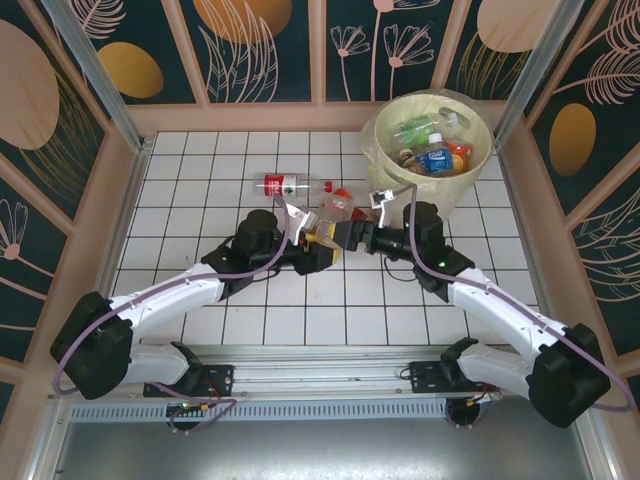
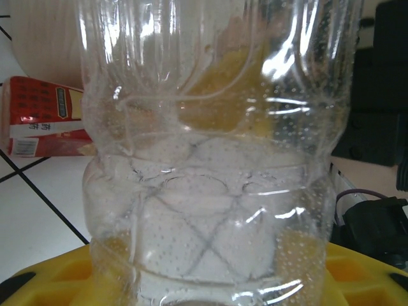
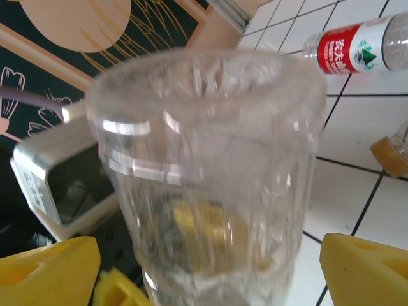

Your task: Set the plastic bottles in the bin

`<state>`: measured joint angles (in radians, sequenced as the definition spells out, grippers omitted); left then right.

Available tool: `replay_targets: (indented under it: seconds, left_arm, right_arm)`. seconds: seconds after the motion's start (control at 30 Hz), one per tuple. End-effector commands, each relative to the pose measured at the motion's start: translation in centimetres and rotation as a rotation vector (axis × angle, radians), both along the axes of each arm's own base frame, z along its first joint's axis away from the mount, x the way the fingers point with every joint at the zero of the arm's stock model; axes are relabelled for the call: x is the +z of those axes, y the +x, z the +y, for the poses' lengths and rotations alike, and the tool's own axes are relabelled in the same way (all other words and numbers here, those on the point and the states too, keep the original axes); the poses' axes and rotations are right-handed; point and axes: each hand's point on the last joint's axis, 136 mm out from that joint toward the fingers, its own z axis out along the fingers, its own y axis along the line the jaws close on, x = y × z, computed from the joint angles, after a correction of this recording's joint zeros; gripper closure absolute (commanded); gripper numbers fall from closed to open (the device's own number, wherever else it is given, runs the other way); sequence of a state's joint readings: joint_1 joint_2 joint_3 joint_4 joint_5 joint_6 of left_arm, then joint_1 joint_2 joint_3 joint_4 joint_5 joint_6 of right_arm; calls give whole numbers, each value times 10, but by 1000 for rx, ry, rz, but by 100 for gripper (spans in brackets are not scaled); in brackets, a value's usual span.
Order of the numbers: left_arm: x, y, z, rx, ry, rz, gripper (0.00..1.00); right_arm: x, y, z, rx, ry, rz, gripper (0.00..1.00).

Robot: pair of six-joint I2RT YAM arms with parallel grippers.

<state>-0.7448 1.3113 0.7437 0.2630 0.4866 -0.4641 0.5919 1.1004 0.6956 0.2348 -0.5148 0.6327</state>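
A: L gripper [image 1: 322,250]?
B: Clenched on clear bottle [image 1: 333,212], mid-table.
A: R gripper [image 1: 357,237]?
B: Released, fingers [image 3: 48,268] wide either side of same bottle; prob. not touching, view's blurry. Red-label bottle [image 1: 285,184] lies just beyond. Bin [image 1: 445,195] far right, other bottles [image 1: 435,160] inside.

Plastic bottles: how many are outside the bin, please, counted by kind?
Red-label bottle, lying on the table: 1
Orange-capped bottle, lying on the table: 1
Clear bottle, held in the left gripper: 1
Total: 3
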Motion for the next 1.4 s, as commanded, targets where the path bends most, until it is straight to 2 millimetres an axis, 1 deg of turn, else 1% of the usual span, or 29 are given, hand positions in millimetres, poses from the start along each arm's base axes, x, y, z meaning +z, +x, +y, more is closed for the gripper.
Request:
replay_targets:
  seconds: [0.0,0.13,0.27,0.43,0.53,0.57,0.67,0.73,0.77,0.87,0.97,1.07,1.17,1.23,1.27,1.3,1.37]
  left_arm:
    - [17,-7,-6,-34,-69,-30,53]
    - [18,-11,-9,-55,-73,-34,52]
    - [16,-12,-11,-66,-70,-37,52]
    - [15,-11,-13,-74,-71,-34,48]
    - [17,-8,-13,-61,-69,-40,45]
    - [18,-6,-13,-54,-70,-45,41]
    - [29,-5,-14,-54,-93,-80,20]
    - [39,-6,-12,-52,-110,-117,10]
    - [44,-5,-11,-47,-115,-140,7]
    - [62,-5,-3,-19,-135,-228,1]
    - [81,-8,2,-15,-158,-286,1]
    - [101,-13,6,-18,-192,-328,1]
    - [121,-17,12,-2,-230,-375,1]
    - [136,-18,17,15,-254,-405,1]
    - [142,-19,19,21,-264,-417,1]
    - [147,-19,21,30,-271,-424,1]
    - [153,-20,23,40,-278,-436,1]
  right_arm:
    - [29,14,7,-18,39,-96,14]
    - [32,20,13,-5,38,-102,21]
    - [35,22,16,6,29,-108,32]
    - [35,22,15,4,21,-108,46]
    - [36,20,13,0,12,-113,51]
    - [38,19,11,-2,7,-120,52]
    - [44,17,6,-19,-15,-142,54]
    - [50,15,2,-22,-31,-161,54]
    - [54,14,0,-24,-39,-173,54]
    - [69,10,-8,-41,-67,-219,54]
    - [87,8,-21,-84,-106,-276,54]
    - [112,12,-38,-166,-160,-346,54]
    - [143,16,-59,-259,-206,-432,54]
    - [169,19,-73,-318,-222,-490,53]
    - [179,19,-75,-329,-226,-510,53]
    - [191,26,-89,-380,-238,-531,53]
    - [211,33,-104,-438,-250,-567,53]
